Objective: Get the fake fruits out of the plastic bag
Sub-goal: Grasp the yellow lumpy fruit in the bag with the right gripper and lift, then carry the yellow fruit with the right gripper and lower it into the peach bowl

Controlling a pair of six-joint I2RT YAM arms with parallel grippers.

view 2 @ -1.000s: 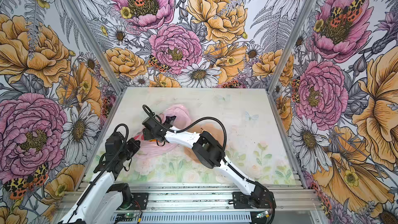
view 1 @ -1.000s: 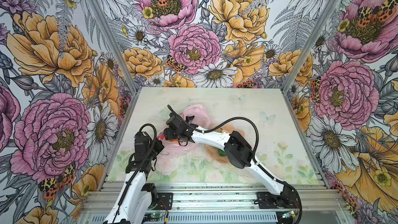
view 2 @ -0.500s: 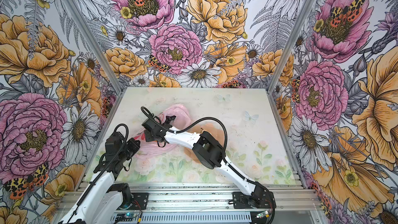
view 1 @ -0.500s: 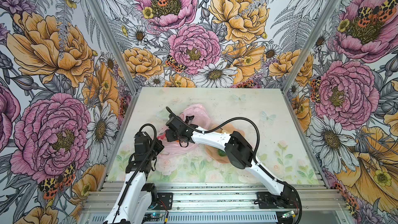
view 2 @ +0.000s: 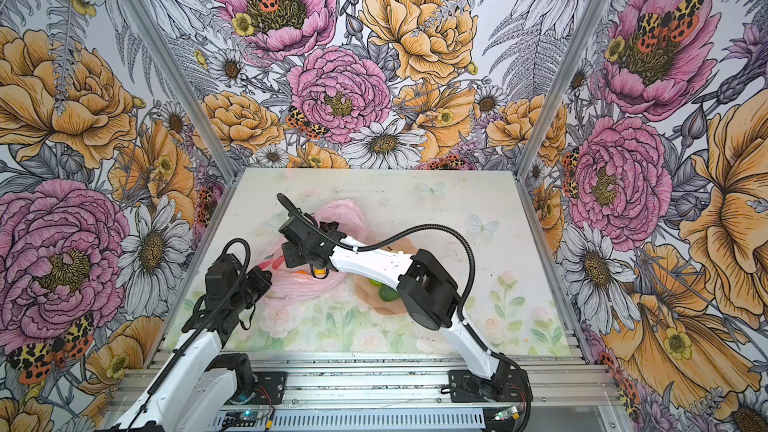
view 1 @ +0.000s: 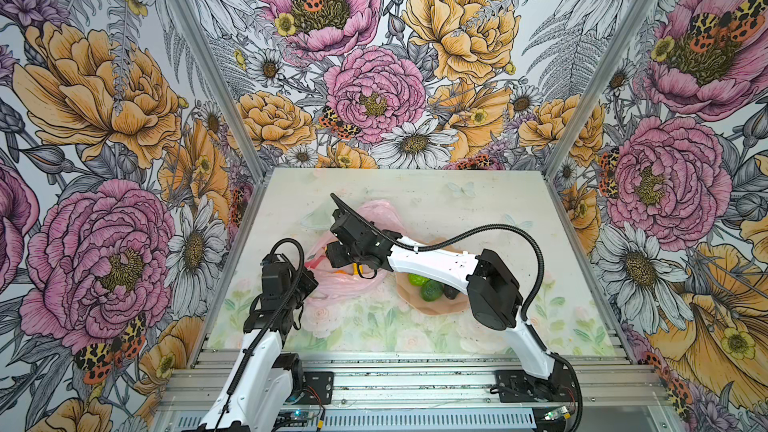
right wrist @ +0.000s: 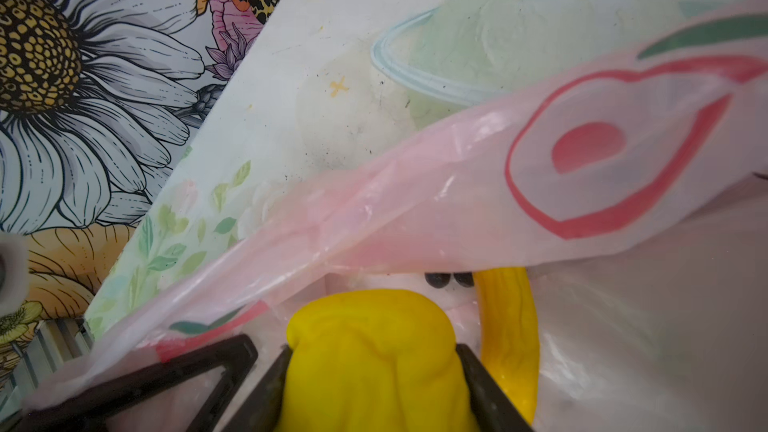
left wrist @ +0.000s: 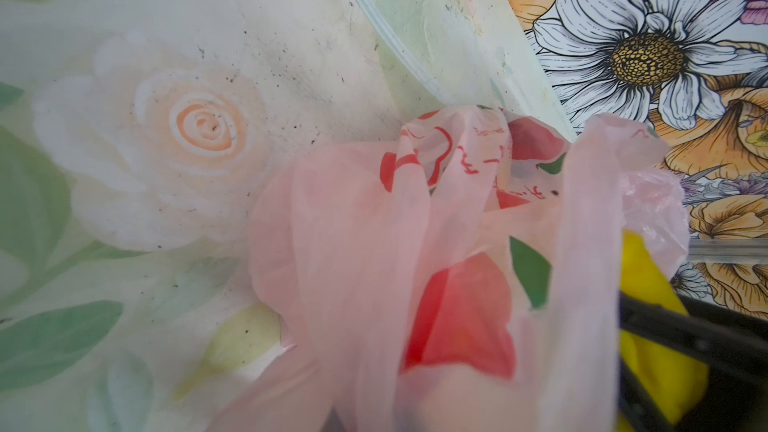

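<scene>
step: taking one fruit out | right gripper (right wrist: 372, 351): clamped on a yellow fruit (right wrist: 374, 322) inside the pink bag (view 1: 345, 288), banana (right wrist: 509, 326) beside it | left gripper (view 1: 309, 280): closed, apparently pinching the bag's edge | next: draw fruit clear without snagging film

Peach dish w/ wavy edge (view 1: 436, 308) sits on the table (view 1: 457, 209), near the front, right of the middle. Table has pale roses & green leaves painted on it. A pale green round shape is painted on the table near the wall. Big flower walls (view 1: 104, 97) stand on 3 sides. Metal rail (view 1: 415, 371) runs along the front.
</scene>
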